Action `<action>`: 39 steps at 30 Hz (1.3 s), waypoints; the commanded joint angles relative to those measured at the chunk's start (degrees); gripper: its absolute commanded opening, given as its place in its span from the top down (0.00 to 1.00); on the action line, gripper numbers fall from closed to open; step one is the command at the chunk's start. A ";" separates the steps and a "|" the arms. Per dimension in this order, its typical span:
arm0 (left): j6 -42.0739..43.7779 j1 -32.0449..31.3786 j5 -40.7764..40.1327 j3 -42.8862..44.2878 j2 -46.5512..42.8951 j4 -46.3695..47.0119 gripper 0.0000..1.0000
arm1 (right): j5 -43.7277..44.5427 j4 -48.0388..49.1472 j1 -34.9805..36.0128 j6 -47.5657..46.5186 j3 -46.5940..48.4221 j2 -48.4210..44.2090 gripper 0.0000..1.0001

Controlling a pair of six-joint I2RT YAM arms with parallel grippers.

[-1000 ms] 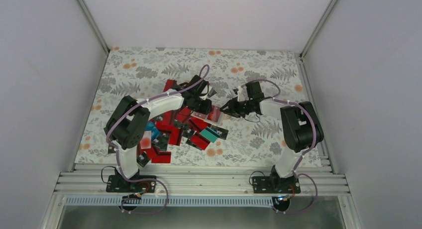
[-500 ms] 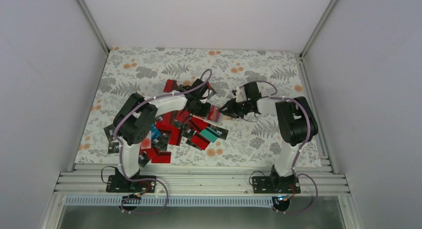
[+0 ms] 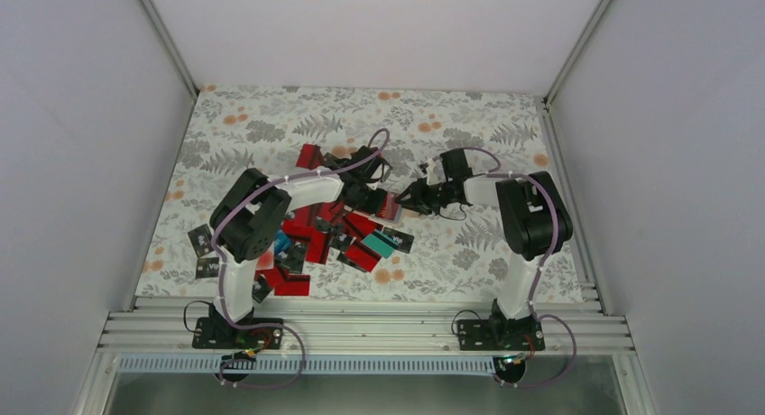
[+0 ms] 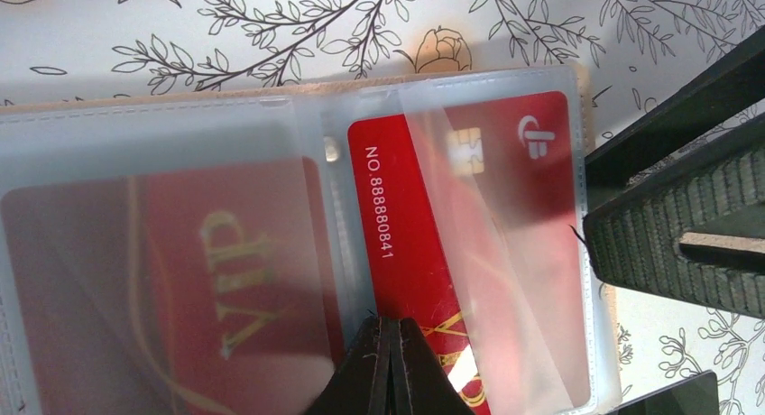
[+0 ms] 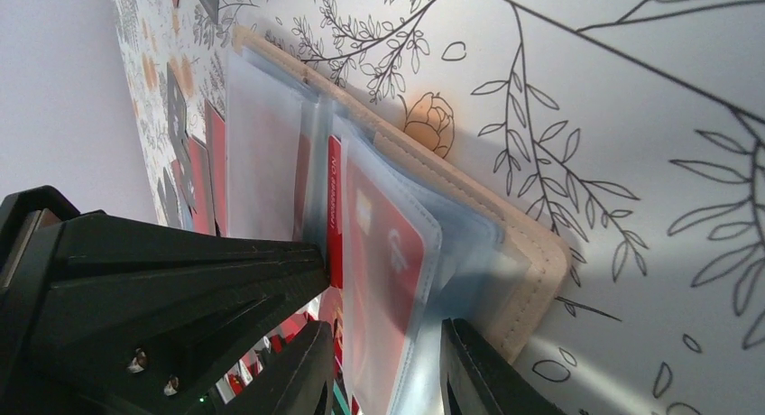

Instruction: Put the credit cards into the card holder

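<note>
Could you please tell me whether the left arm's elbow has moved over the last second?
Yes. The left arm's elbow has swung to the right, uncovering a black card that lies fixed at the left end of the pile of credit cards.

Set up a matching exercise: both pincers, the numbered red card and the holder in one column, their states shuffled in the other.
1. left pincer
2. right pincer
3. red card
4. holder

A. lies open on the table
B. shut on the red card
C. partly under a clear sleeve
D. partly open around the holder's sleeve edge

Pairs: 1-B, 2-D, 3-C, 4-A
</note>
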 commanded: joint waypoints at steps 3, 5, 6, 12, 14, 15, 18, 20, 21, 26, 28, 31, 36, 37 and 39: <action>0.30 -1.05 -1.88 -1.00 3.02 -1.84 0.98 | -2.05 0.15 0.56 0.40 1.75 1.57 0.67; 0.35 -1.12 -1.98 -0.96 3.05 -1.92 0.98 | -1.99 -0.14 0.61 0.33 1.94 1.21 0.67; 0.31 -1.15 -1.99 -0.92 3.12 -1.88 0.98 | -1.96 -0.21 0.62 0.32 1.90 0.93 0.68; 0.09 -1.21 -1.82 -0.91 2.95 -1.75 0.98 | -2.04 -1.35 1.28 -0.28 3.38 0.91 0.68; 0.04 -1.23 -1.79 -0.99 2.87 -1.69 0.98 | -1.86 -1.53 1.49 -0.30 3.63 1.04 0.68; -0.03 -1.24 -1.74 -1.00 2.84 -1.69 0.98 | -1.79 -1.63 1.62 -0.38 3.72 1.16 0.68; -0.02 -1.20 -1.73 -1.25 2.59 -1.70 0.98 | -1.77 -1.68 1.71 -0.39 3.79 1.30 0.69; -0.13 -1.21 -1.61 -1.43 2.39 -1.49 0.98 | -1.82 -1.61 1.89 -0.41 3.79 1.28 0.69; -0.13 -1.19 -1.46 -1.51 2.26 -1.40 0.98 | -1.89 -1.41 1.98 -0.35 3.79 1.33 0.69; -0.67 -1.21 1.07 -1.79 1.87 -0.25 0.98 | -4.12 -0.02 2.85 0.12 3.53 1.08 0.70; -1.09 -1.19 2.33 -1.75 1.47 0.22 0.98 | -4.23 -0.07 3.18 0.14 3.51 0.48 0.70; -1.74 -0.97 4.60 -1.69 0.54 1.01 0.98 | -4.05 -0.67 3.58 -0.10 3.77 -0.75 0.70; -2.65 0.15 6.54 -1.55 -1.24 1.29 0.98 | -4.16 -0.92 4.14 0.17 4.19 -1.05 0.70; -2.75 0.40 6.53 -1.61 -1.64 1.23 0.98 | -4.22 -0.76 4.26 0.29 4.21 -1.02 0.70; -2.77 0.86 6.68 -1.88 -2.72 1.12 0.98 | -4.42 -0.42 4.68 0.55 4.40 -1.02 0.70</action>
